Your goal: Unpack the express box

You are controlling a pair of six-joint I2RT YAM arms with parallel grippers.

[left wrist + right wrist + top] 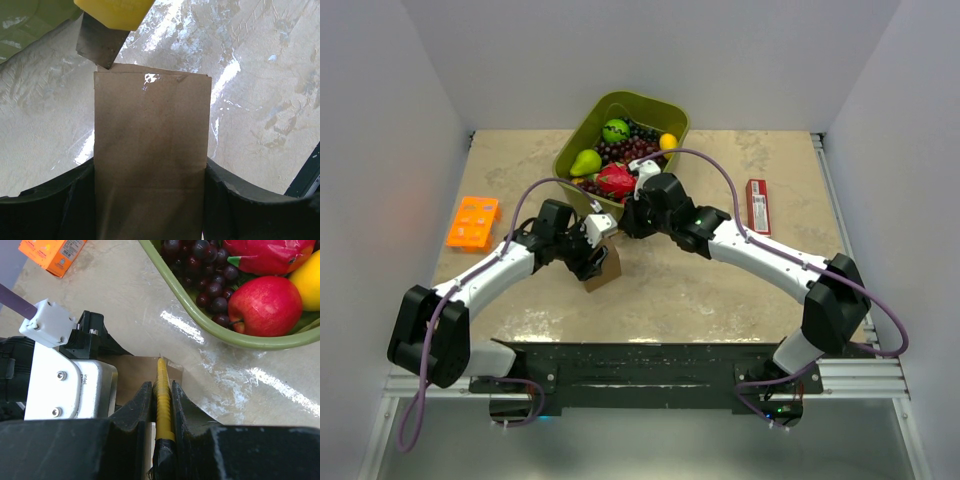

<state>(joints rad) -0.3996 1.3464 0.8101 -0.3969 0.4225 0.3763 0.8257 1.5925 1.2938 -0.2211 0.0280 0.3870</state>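
Observation:
The express box (604, 270) is a small brown cardboard box with a taped seam. My left gripper (584, 254) is shut on it, its fingers pressing both sides of the box (150, 150). My right gripper (621, 222) is shut on a flat yellow cutter (163, 385). In the left wrist view the cutter's yellow body (115, 10) and grey blade (99, 47) touch the box's far left corner at the tape. In the right wrist view the box (134, 371) lies just beyond the cutter's tip, partly hidden by the left wrist camera.
A green tub (572, 145) of fruit stands at the back middle, its rim (200, 322) close to the right gripper. A slim red packet (757, 205) lies at the right. An orange carton (473, 222) lies at the left.

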